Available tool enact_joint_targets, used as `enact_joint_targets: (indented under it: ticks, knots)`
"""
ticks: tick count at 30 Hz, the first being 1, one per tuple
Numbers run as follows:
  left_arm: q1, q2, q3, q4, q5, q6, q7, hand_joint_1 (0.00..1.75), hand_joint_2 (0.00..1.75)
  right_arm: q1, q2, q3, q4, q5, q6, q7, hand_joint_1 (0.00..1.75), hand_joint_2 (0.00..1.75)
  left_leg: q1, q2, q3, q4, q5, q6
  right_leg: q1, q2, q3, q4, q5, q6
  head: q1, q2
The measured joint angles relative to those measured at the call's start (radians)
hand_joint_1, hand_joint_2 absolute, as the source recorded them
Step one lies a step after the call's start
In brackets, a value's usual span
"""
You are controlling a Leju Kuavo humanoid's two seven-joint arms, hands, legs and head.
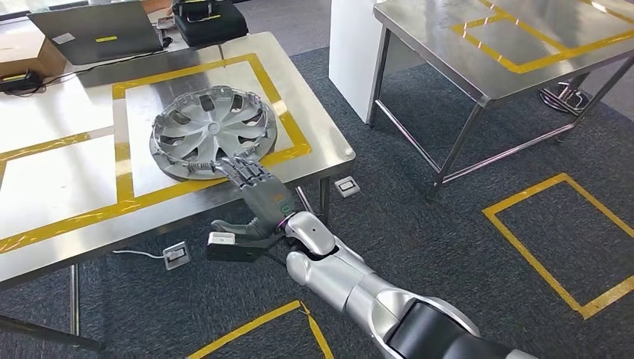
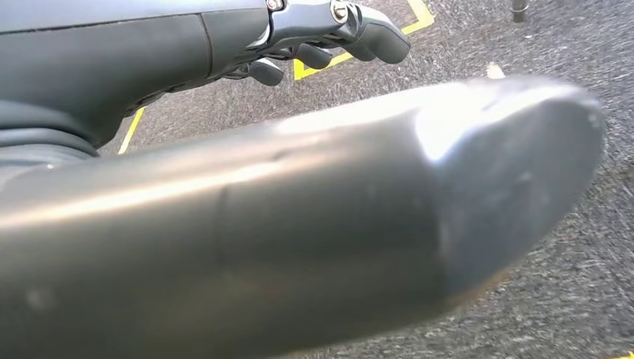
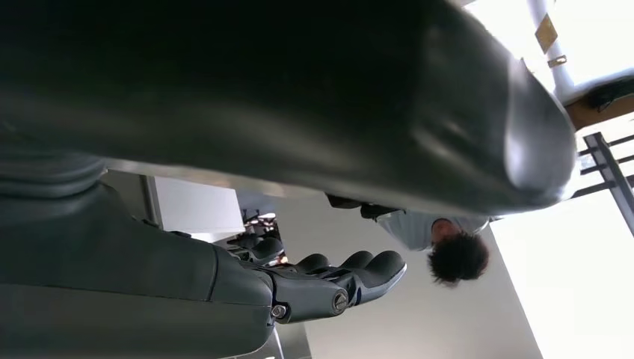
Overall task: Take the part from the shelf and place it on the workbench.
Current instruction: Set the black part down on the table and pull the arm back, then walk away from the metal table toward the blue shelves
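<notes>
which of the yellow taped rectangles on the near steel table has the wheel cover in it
The right-hand yellow tape rectangle on the near steel workbench: the silver plastic wheel cover lies inside it, right hand at its rim. The rectangle to its left is bare.

Closed laptop, black case, cardboard box, second steel table, floor socket.
</notes>
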Motion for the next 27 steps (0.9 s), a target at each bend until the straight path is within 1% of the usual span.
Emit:
enact_joint_targets:
  ticks: [1,2,3,4,5,6,7,8,9,10,11,12,13,14,15,16,17,18,19,20,21,22,23,24,25,26,27]
  knots:
    - [-0.002,0.000,0.000,0.001,0.000,0.000,-0.002,0.00,0.00,0.000,0.000,0.000,0.000,0.000,-0.002,-0.002,0.00,0.00,-0.002,-0.002,0.014,-0.029,-0.013,0.008,0.002,0.000,-0.005,0.003,0.009,0.006,0.002,0.000]
    - [-0.003,0.000,0.000,0.002,0.000,0.000,-0.003,0.00,0.00,0.001,0.000,0.001,0.000,0.000,-0.003,-0.003,0.00,0.00,-0.006,-0.005,0.016,-0.036,-0.013,0.019,0.002,0.000,-0.007,0.002,0.018,0.012,0.005,0.000]
    - [-0.003,0.000,0.000,0.003,0.000,0.000,-0.004,0.00,0.00,0.002,0.000,0.001,0.000,-0.001,-0.004,-0.004,0.00,0.00,-0.006,-0.004,0.005,-0.032,-0.006,0.030,0.001,0.001,-0.010,0.000,0.027,0.018,0.008,0.000]
    - [-0.003,0.001,0.000,0.004,0.000,0.000,-0.004,0.00,0.00,0.003,-0.001,0.002,0.001,-0.002,-0.005,-0.004,0.00,0.00,-0.007,-0.003,-0.002,-0.030,0.002,0.040,-0.001,0.001,-0.015,0.000,0.028,0.024,0.007,0.000]
    - [-0.004,0.002,0.000,0.006,0.000,0.000,-0.004,0.00,0.00,0.004,-0.002,0.002,0.001,-0.004,-0.005,-0.005,0.00,0.00,-0.007,-0.001,-0.013,-0.031,0.014,0.050,-0.003,0.002,-0.026,0.015,0.007,0.029,0.007,0.000]
    - [-0.005,0.002,0.000,0.007,0.000,0.000,-0.005,0.00,0.00,0.005,-0.002,0.002,0.001,-0.007,-0.005,-0.006,0.00,0.00,-0.006,0.001,-0.027,-0.031,0.028,0.058,-0.004,0.003,-0.043,0.050,-0.033,0.035,0.008,0.000]
    - [-0.005,0.003,0.000,0.008,0.000,0.000,-0.006,0.00,0.00,0.005,-0.002,0.002,0.001,-0.009,-0.005,-0.007,0.00,0.00,-0.006,0.002,-0.042,-0.031,0.041,0.063,-0.004,0.003,-0.063,0.108,-0.087,0.039,0.009,0.000]
    - [-0.005,0.003,0.000,0.009,0.000,0.000,-0.006,0.00,0.00,0.006,-0.002,0.003,0.001,-0.011,-0.005,-0.007,0.00,0.00,-0.008,0.003,-0.061,-0.031,0.056,0.066,-0.004,0.003,-0.084,0.180,-0.141,0.042,0.011,0.000]
    - [-0.005,0.004,0.000,0.010,0.000,0.000,-0.007,0.00,0.00,0.007,-0.002,0.003,0.001,-0.013,-0.005,-0.008,0.00,0.00,-0.010,0.004,-0.079,-0.030,0.070,0.068,-0.003,0.003,-0.098,0.248,-0.177,0.043,0.014,0.000]
    - [-0.005,0.004,0.000,0.011,0.001,0.000,-0.007,0.00,0.00,0.008,-0.002,0.003,0.001,-0.014,-0.005,-0.008,0.00,0.00,-0.012,0.004,-0.097,-0.030,0.084,0.070,-0.001,0.003,-0.100,0.295,-0.190,0.040,0.019,0.000]
    - [-0.005,0.005,0.000,0.012,0.001,0.000,-0.008,0.00,0.00,0.009,-0.002,0.004,0.001,-0.015,-0.005,-0.008,0.00,0.00,-0.015,0.004,-0.115,-0.030,0.097,0.071,0.002,0.003,-0.085,0.307,-0.182,0.034,0.026,0.000]
    - [-0.005,0.006,0.000,0.013,0.001,0.000,-0.010,0.00,0.00,0.010,-0.002,0.004,0.001,-0.016,-0.005,-0.009,0.00,0.00,-0.019,0.004,-0.131,-0.030,0.110,0.071,0.006,0.004,-0.052,0.286,-0.161,0.025,0.033,0.000]
    - [-0.005,0.007,0.000,0.014,0.002,0.000,-0.012,0.00,0.00,0.009,-0.002,0.005,0.001,-0.016,-0.006,-0.010,0.00,0.00,-0.024,0.004,-0.145,-0.031,0.123,0.072,0.014,0.005,0.003,0.228,-0.141,0.008,0.041,0.000]
    - [-0.005,0.005,0.000,0.016,0.003,0.000,-0.015,0.00,0.00,0.008,-0.001,0.006,0.000,-0.016,-0.007,-0.010,0.00,0.00,-0.026,0.005,-0.155,-0.031,0.134,0.073,0.023,0.005,0.063,0.153,-0.137,-0.016,0.047,0.000]
    - [-0.005,0.005,0.000,0.018,0.003,0.001,-0.018,0.00,0.00,0.008,0.000,0.007,0.000,-0.015,-0.009,-0.011,0.00,0.00,-0.026,0.005,-0.160,-0.035,0.146,0.071,0.032,0.001,0.116,0.082,-0.144,-0.033,0.049,0.000]
    - [-0.005,0.003,0.000,0.022,0.003,0.001,-0.022,0.00,0.00,0.007,0.001,0.007,-0.001,-0.013,-0.011,-0.010,0.00,0.00,-0.023,0.007,-0.161,-0.041,0.158,0.067,0.041,-0.002,0.154,0.025,-0.152,-0.048,0.050,0.000]
    - [-0.006,0.002,0.000,0.025,0.003,0.001,-0.025,0.00,0.00,0.005,0.002,0.008,-0.002,-0.011,-0.014,-0.008,0.00,0.00,-0.018,0.009,-0.160,-0.047,0.169,0.060,0.046,-0.005,0.167,-0.005,-0.157,-0.055,0.049,0.000]
    - [-0.006,0.003,0.000,0.028,0.004,0.001,-0.028,0.00,0.00,0.004,0.003,0.008,-0.002,-0.008,-0.017,-0.006,0.00,0.00,-0.016,0.010,-0.158,-0.058,0.182,0.053,0.050,-0.008,0.169,-0.021,-0.148,-0.057,0.047,0.000]
    - [-0.006,0.002,0.000,0.031,0.004,0.001,-0.029,0.00,0.00,0.004,0.003,0.009,-0.002,-0.006,-0.020,-0.005,0.00,0.00,-0.014,0.010,-0.157,-0.066,0.191,0.048,0.048,-0.007,0.165,-0.036,-0.129,-0.060,0.048,0.000]
    - [-0.005,0.003,0.000,0.032,0.004,0.001,-0.030,0.00,0.00,0.003,0.004,0.010,-0.002,-0.004,-0.023,-0.003,0.00,0.00,-0.015,0.009,-0.161,-0.066,0.182,0.043,0.044,-0.007,0.161,-0.050,-0.109,-0.061,0.048,0.000]
    - [-0.005,0.004,0.000,0.033,0.004,0.001,-0.031,0.00,0.00,0.004,0.005,0.011,-0.002,-0.003,-0.024,-0.003,0.00,0.00,-0.016,0.006,-0.169,-0.051,0.153,0.039,0.038,-0.007,0.154,-0.062,-0.088,-0.060,0.045,0.000]
    - [-0.005,0.006,0.000,0.034,0.004,0.001,-0.031,0.00,0.00,0.005,0.006,0.011,-0.002,-0.002,-0.025,-0.003,0.00,0.00,-0.016,0.003,-0.180,-0.013,0.105,0.033,0.032,-0.007,0.143,-0.070,-0.068,-0.055,0.039,0.000]
    - [-0.005,0.009,0.000,0.035,0.004,0.001,-0.030,0.00,0.00,0.006,0.007,0.012,-0.002,-0.002,-0.025,-0.002,0.00,0.00,-0.014,0.001,-0.193,0.046,0.047,0.026,0.029,-0.006,0.129,-0.071,-0.052,-0.052,0.032,0.000]
    - [-0.005,0.012,0.000,0.035,0.004,0.001,-0.030,0.00,0.00,0.008,0.007,0.012,-0.002,-0.003,-0.025,-0.002,0.00,0.00,-0.011,0.001,-0.204,0.114,0.003,0.019,0.025,-0.006,0.111,-0.069,-0.039,-0.047,0.027,0.000]
    - [-0.005,0.015,0.000,0.035,0.004,0.001,-0.029,0.00,0.00,0.010,0.007,0.012,-0.001,-0.003,-0.025,-0.003,0.00,0.00,-0.007,0.001,-0.209,0.174,-0.018,0.011,0.022,-0.007,0.092,-0.067,-0.026,-0.042,0.024,0.000]
    - [-0.005,0.018,0.000,0.036,0.003,0.001,-0.028,0.00,0.00,0.012,0.007,0.012,-0.001,-0.003,-0.024,-0.003,0.00,0.00,-0.003,0.001,-0.202,0.210,-0.013,0.004,0.018,-0.008,0.073,-0.062,-0.014,-0.037,0.023,0.000]
    - [-0.006,0.021,0.000,0.036,0.003,0.001,-0.027,0.00,0.00,0.014,0.007,0.012,0.000,-0.004,-0.024,-0.003,0.00,0.00,0.001,0.001,-0.178,0.210,0.011,-0.004,0.012,-0.009,0.052,-0.055,-0.003,-0.030,0.023,0.000]
